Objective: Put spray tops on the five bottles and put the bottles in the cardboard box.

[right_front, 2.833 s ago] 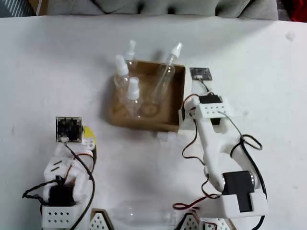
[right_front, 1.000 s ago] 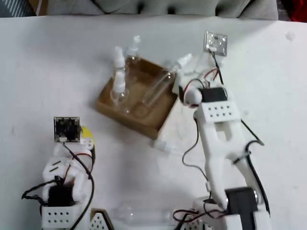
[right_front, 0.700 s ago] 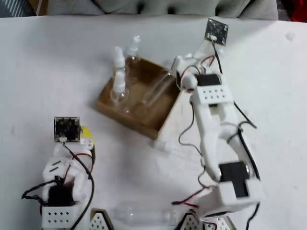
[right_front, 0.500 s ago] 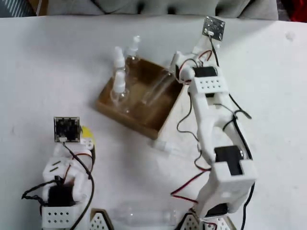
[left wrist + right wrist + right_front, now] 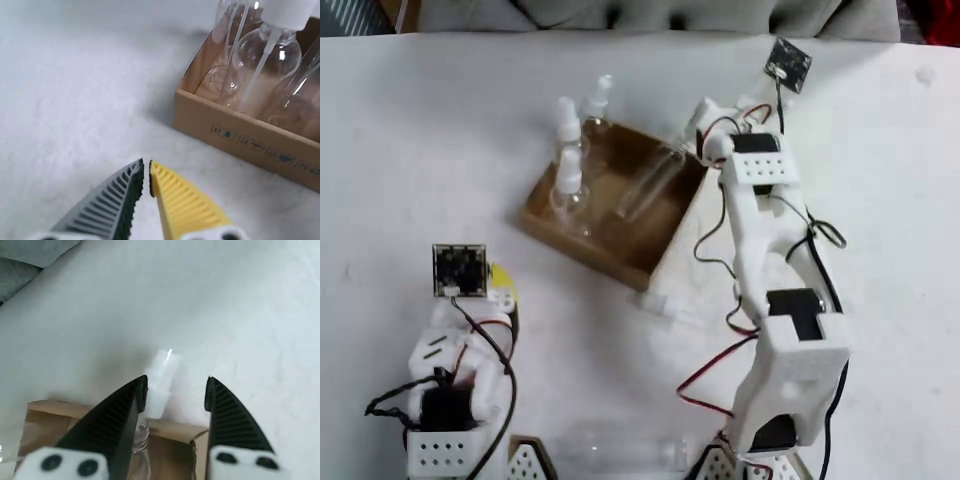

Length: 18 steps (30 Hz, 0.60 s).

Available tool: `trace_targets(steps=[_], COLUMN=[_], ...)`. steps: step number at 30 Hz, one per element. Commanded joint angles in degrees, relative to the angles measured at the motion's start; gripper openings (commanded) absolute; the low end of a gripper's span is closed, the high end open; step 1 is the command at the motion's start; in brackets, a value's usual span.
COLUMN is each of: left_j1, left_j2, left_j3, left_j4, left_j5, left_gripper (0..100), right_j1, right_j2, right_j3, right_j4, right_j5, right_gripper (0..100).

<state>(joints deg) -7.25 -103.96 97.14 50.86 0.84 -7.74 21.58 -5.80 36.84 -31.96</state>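
Overhead, the brown cardboard box (image 5: 575, 245) sits askew on the white table (image 5: 420, 130); three upright clear plastic bottles with white spray tops (image 5: 568, 180) stand along its left side, and one long clear capped bottle (image 5: 648, 185) lies slantwise inside, its neck propped over the far right corner. At that corner is the right arm's black gripper (image 5: 176, 381), jaws spread wide on either side of the long bottle's white spray top (image 5: 161, 382), which stands close against one finger without being clamped. Low on the left side of the table, apart from the box, is the left arm's grey-and-yellow gripper (image 5: 146, 170), fingertips closed together with nothing between them. A loose white spray top (image 5: 660, 303) lies on the table just beside the box's near corner, and a fifth clear bottle without a top (image 5: 620, 450) lies on its side at the near table edge, between the two arm bases
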Motion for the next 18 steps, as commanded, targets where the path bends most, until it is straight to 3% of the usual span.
trace_targets(steps=[1, 8, 18], left_j1=[-0.7, -0.8, -0.8], left_j2=[-0.7, -0.7, -0.7], left_j3=[-0.1, -0.1, -0.1], left_j4=[-1.8, -1.8, -1.8], left_j5=[-0.6, -0.6, -0.6], left_gripper=[2, 2, 2], right_j1=[0.7, 0.4, 0.7], right_j2=[1.0, 3.6, -2.2], right_j3=[-3.1, -3.1, -2.6], right_j4=[-3.8, -9.8, -4.8], right_j5=[-0.8, -0.8, -0.8], right_gripper=[15.2, 15.2, 14.9])
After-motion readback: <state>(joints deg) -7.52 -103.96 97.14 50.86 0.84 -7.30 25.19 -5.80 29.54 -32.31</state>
